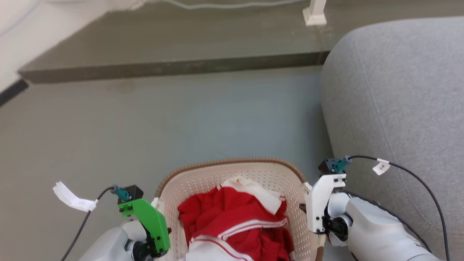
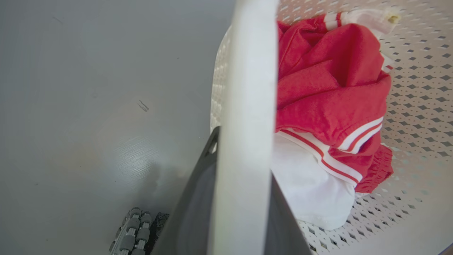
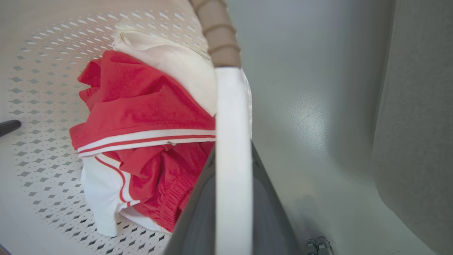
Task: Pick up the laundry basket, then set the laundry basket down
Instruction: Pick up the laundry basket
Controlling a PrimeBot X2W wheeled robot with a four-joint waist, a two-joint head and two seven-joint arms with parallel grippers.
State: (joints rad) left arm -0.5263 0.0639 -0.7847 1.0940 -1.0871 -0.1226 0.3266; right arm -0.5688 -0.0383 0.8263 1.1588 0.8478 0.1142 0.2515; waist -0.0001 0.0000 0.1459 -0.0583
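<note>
Both arms were locked in: the left gripper (image 2: 244, 159) pinched the white handle (image 2: 247, 71) on its side and the right gripper (image 3: 233, 156) pinched the opposite handle (image 3: 230, 106). So the laundry basket (image 1: 203, 179) sat squarely between them, long axis running arm to arm, with red and white clothes (image 1: 232, 214) inside. Past it was bare grey floor (image 1: 181, 116) and the grey sofa (image 1: 398, 90) off right, so I'd guess it just goes straight down.

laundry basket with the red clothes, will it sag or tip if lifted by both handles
The cream-white perforated plastic laundry basket probably stays fairly stiff: moulded walls, banded rim. Likely light, holding only crumpled red-and-white clothes. The smooth white side handle may slip or pivot, so it could tilt.
</note>
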